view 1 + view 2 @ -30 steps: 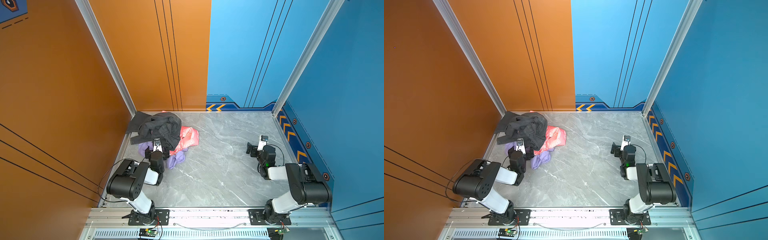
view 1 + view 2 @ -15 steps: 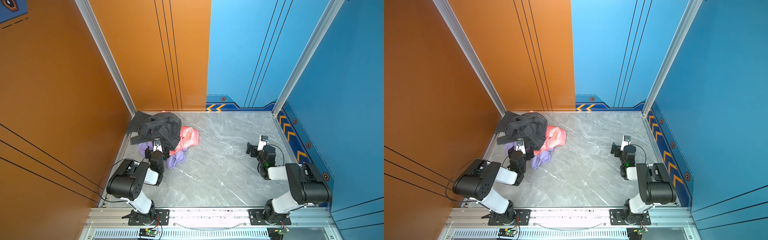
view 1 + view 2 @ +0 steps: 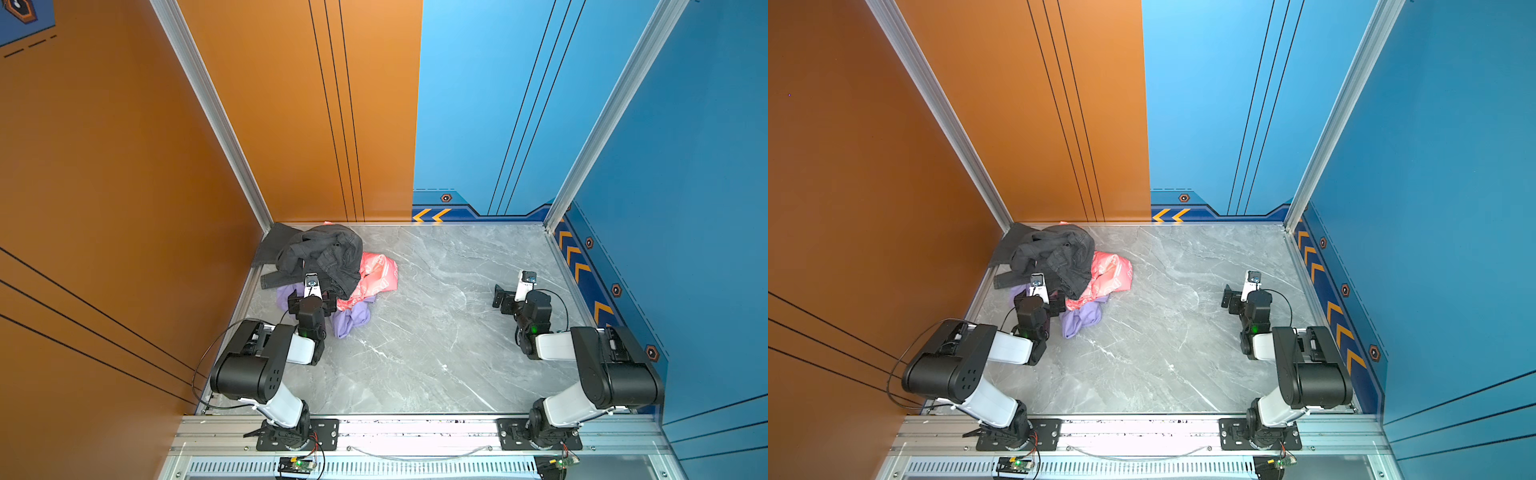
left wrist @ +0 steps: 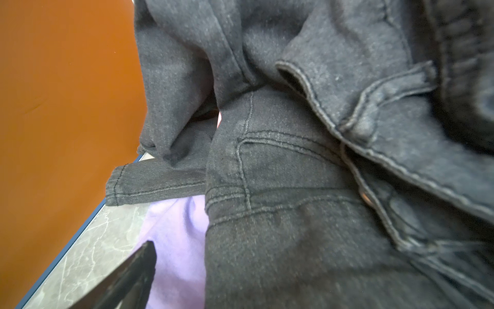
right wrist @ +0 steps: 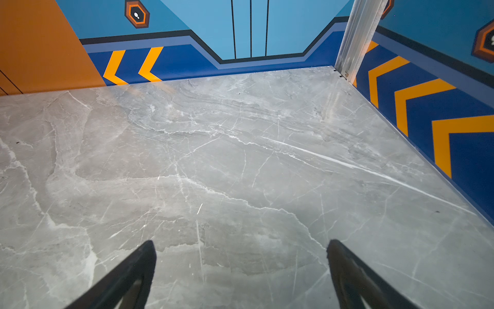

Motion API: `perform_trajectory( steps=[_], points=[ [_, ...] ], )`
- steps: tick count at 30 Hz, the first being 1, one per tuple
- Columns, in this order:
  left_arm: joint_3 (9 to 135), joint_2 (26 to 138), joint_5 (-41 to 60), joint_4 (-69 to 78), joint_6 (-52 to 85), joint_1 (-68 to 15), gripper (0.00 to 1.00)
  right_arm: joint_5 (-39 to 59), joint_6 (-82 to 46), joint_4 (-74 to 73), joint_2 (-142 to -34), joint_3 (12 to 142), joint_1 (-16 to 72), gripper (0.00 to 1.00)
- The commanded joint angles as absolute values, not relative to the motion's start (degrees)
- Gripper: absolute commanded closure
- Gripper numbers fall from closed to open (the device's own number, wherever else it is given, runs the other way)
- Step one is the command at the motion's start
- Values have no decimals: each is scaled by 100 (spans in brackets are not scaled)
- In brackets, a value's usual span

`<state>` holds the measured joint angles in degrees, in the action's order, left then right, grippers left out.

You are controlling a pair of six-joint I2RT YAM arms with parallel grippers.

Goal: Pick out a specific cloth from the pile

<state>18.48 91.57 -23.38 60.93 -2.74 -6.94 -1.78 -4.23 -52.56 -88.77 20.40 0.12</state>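
The left gripper point(image 3: 311, 296) stands spread wide at the near edge of the pile point(image 3: 345, 266), clamping nothing; one finger point(image 4: 128, 278) shows over the cloth point(image 4: 176, 240), whether touching I cannot tell, and the denim point(image 4: 294, 214) just ahead hides the other. The cloth lies under the denim, poking out on both sides of this gripper, the pink cloth point(image 3: 378, 270) beyond it to the right. The right gripper point(image 5: 240, 248), well apart from the pile, is open too, with bare table point(image 5: 240, 160) between its jaws.

Grey marble tabletop point(image 3: 419, 332), orange wall point(image 3: 104, 166)
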Motion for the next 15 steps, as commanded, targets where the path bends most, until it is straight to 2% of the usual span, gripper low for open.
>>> perform_trajectory(
  steps=[1, 9, 12, 15],
  points=[
    [2028, 9037, -2142, 5741, -57, -515, 2, -298, -360, -5197, -8874, 2149, 43, 0],
    [2044, 9018, -2041, 5660, 40, -413, 2, -600, -340, -5178, -8807, 2136, 156, 0],
    [2008, 8873, -2217, 5641, 127, -388, 2, -952, -176, -4811, -8381, 2161, 362, 0],
    [1854, 8606, -2071, 5562, 195, -372, 2, -949, -85, -3759, -7638, 2443, 455, 0]
  ],
)
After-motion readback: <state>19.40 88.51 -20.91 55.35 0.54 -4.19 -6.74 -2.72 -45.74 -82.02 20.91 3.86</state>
